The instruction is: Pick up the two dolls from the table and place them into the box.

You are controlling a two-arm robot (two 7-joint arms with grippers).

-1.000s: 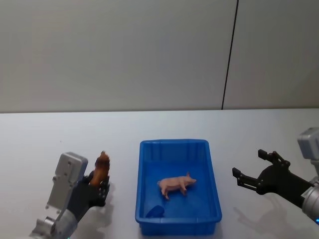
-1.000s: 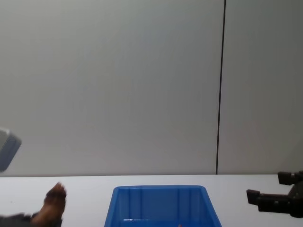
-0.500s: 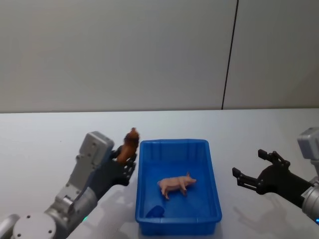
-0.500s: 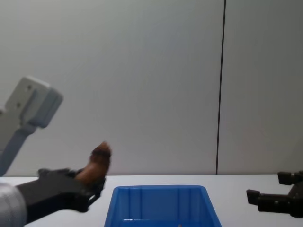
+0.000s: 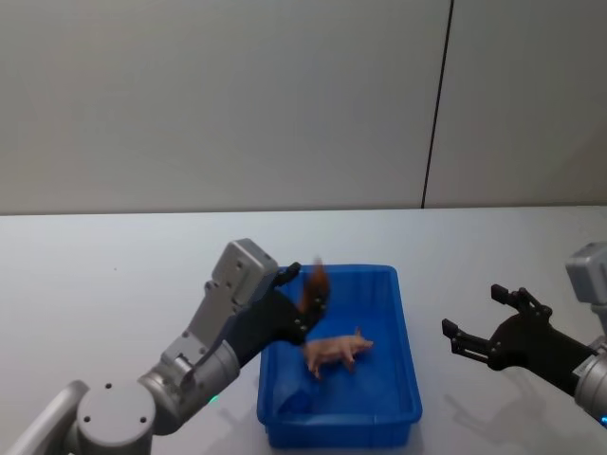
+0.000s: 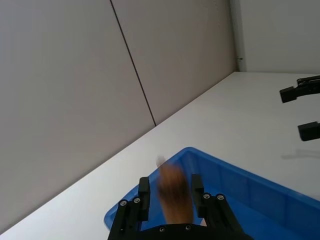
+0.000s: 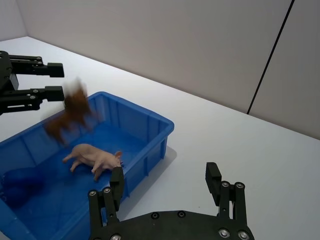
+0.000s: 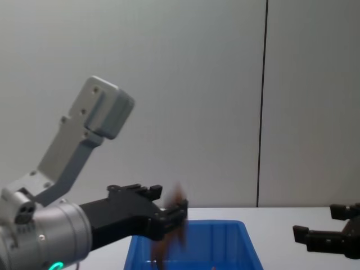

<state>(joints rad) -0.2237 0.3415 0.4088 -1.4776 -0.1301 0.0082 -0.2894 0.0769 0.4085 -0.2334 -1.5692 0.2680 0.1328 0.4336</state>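
my left gripper (image 5: 302,301): fingers spread, over the box's left rim
brown doll (image 5: 316,284): blurred, just beside those fingers, above the box (image 5: 406,379)
pink doll (image 5: 337,352): lying inside, centre
my right gripper (image 5: 471,334): unclenched, lower right
table (image 5: 114,275): white, grey wall behind

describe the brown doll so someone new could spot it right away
Find the blue box in the middle of the table. At its rim the left gripper is open, the blurred reddish-brown doll just beyond its fingertips. The pink pig doll lies flat inside.
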